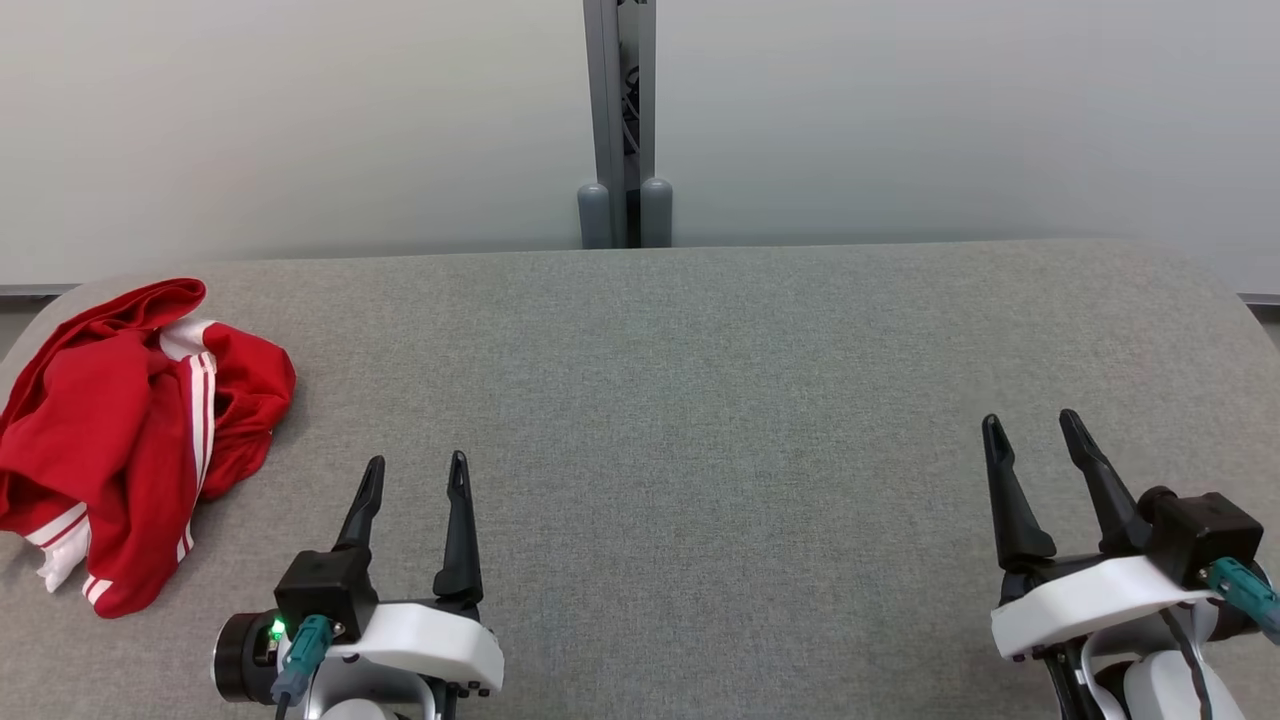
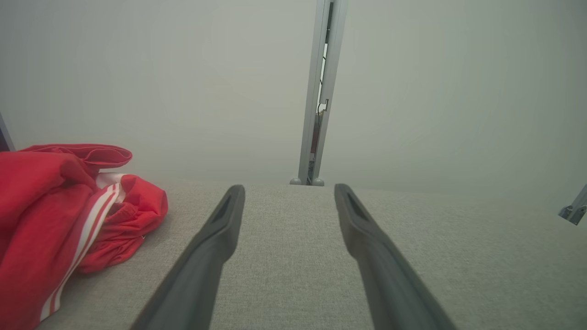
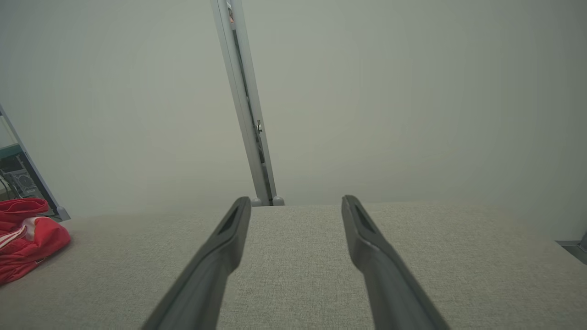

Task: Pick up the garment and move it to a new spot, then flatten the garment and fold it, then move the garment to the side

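Observation:
A red garment [image 1: 130,440] with white stripes lies crumpled in a heap at the left end of the grey padded table [image 1: 700,400]. It also lies at the left edge of the left wrist view as the garment [image 2: 59,220], and far left in the right wrist view as the garment [image 3: 25,233]. My left gripper [image 1: 415,478] is open with nothing between its fingers, low on the table just right of the heap. Over the table's right side my right gripper [image 1: 1030,425] stands open and empty, far from the cloth. Both wrist views look along spread fingers [image 2: 215,238] [image 3: 224,243] over bare fabric.
A pale wall stands behind the table, with a grey vertical post [image 1: 620,120] at its middle, right at the table's far edge. The table's corners are rounded. At the far left of the right wrist view a metal frame [image 3: 27,169] rises beyond the table's end.

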### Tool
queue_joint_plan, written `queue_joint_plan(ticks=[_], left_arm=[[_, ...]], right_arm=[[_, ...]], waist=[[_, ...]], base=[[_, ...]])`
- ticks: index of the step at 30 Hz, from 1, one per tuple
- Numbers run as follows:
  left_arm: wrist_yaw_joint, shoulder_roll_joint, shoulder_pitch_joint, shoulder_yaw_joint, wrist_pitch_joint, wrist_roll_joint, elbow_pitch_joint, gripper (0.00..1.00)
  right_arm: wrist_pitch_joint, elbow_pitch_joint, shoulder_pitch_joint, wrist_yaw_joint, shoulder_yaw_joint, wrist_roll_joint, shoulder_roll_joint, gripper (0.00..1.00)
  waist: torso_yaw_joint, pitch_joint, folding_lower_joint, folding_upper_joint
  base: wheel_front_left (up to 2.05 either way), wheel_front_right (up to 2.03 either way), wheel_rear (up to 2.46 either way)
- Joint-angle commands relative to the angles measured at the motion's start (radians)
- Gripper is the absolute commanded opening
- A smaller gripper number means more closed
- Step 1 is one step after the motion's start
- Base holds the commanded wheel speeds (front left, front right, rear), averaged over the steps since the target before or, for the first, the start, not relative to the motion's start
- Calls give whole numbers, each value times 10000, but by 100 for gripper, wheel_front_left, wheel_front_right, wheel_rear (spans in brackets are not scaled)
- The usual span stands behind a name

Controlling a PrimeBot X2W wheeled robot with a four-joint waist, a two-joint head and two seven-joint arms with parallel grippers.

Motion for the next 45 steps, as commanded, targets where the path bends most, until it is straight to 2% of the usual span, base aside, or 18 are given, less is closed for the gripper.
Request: queue_joint_plan(ticks=[1,9,24,34,45], left_arm=[[71,37,46,1,-66,170,-35,100],[-269,39,115,147,-172,30,117,100],[-61,47,215,100,-347,1077,201,100],[-61,50,357,320,-376,1163,102,100],[-191,44,610,1003,-376,1229,122,100]], right_arm=[[-134,66,-108,41,0,-186,-34,100],[-346,458,-83,41,-272,-309,-19,100],[-764,659,-105,37,-52,-1188,-41,100],[-821,539,76,37,218,-1137,-36,100],[-800,447,348,38,601,-896,-28,100]], waist=[[6,-4,0,0],[6,-7,0,0],[84,7,0,0],[1023,-38,0,0],[2880,-227,0,0]], base=[[0,0,0],[0,0,0],[0,0,0],[0,0,0],[0,0,0]])
